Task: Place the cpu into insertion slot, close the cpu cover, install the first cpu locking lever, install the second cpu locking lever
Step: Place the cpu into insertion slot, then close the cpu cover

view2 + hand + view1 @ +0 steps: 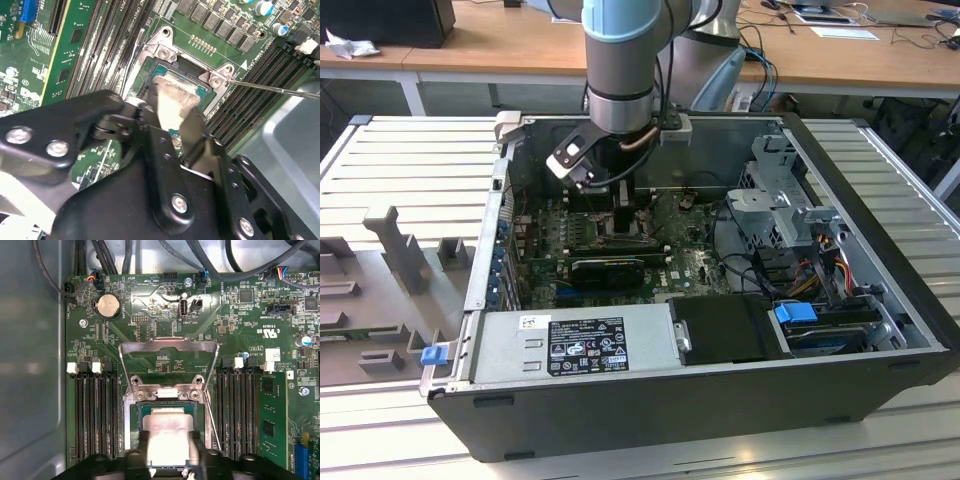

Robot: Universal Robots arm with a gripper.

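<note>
Step 1 is in hand: the gripper (171, 442) is open around the cpu (167, 422), which sits at the insertion slot (133, 425), likely needing level seating; the cpu cover (169, 345) stands open.

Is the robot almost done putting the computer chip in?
Nothing's finished yet. The claw is open around the cpu, set down at the insertion slot; I can't tell if it's fully seated. The cpu cover stands flipped open and a locking lever sticks out loose, so closing the cover and fastening both levers are left.
</note>
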